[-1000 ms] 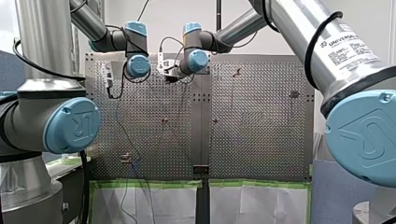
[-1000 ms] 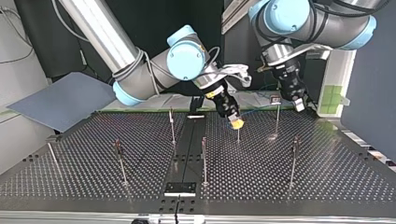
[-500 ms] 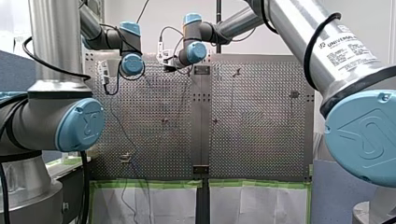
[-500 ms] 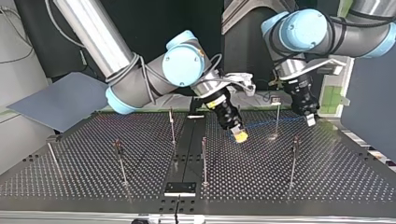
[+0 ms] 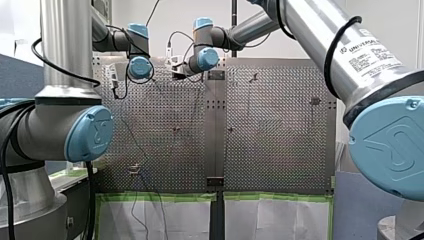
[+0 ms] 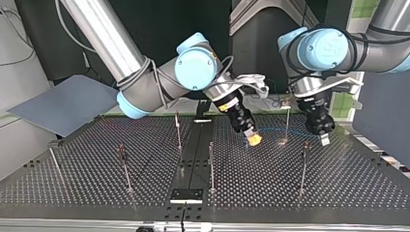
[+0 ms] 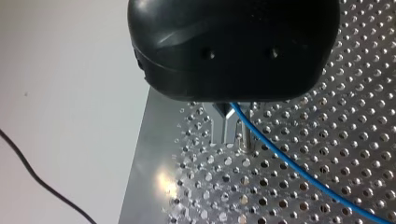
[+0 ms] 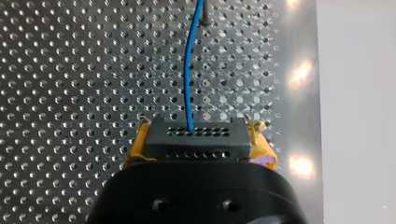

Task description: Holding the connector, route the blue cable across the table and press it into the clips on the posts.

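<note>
My right gripper (image 8: 198, 137) is clamping the black connector (image 8: 196, 145) between its yellow pads (image 8: 134, 148), one pad pressing on each side. The blue cable (image 8: 188, 79) is leaving the connector's front face and running straight ahead over the perforated table (image 8: 70, 70) toward a thin post (image 8: 204, 14). In the top view the cable is arcing from this gripper across to my left gripper (image 6: 323, 138), which is hanging low over the table. In the left wrist view the cable is emerging from under the black body, just beside a second post (image 7: 244, 140), and trailing away over the holes. I cannot tell whether that gripper is squeezing it.
</note>
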Motion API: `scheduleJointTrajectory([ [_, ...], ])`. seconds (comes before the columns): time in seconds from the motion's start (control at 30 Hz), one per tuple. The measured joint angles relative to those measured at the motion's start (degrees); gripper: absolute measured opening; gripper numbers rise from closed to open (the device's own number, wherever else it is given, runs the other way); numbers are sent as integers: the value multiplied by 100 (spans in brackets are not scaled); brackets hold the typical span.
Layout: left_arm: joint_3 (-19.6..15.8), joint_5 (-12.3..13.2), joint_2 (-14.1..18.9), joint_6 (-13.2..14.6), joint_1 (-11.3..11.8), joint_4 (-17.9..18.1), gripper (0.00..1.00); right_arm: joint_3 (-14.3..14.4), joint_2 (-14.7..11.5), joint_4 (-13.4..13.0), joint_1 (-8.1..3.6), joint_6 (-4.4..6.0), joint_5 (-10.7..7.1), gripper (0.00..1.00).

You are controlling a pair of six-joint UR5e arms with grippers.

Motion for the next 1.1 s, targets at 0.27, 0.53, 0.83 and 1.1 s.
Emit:
scheduleJointTrajectory([
  [0.27, -2, -106, -3, -85, 111, -55, 0, -224, 42, 2, 17, 33, 11, 0],
  [0.53, -7, 87, -20, -178, 191, -34, 0, -320, 88, 7, -12, 69, 1, 0],
  [0.83, -64, 97, 107, -127, 84, -263, 0, -324, 86, 18, 14, 100, 0, 0],
  [1.1, -173, 44, 428, -123, 16, -342, 0, -324, -8, 74, 18, 126, 13, 0],
])
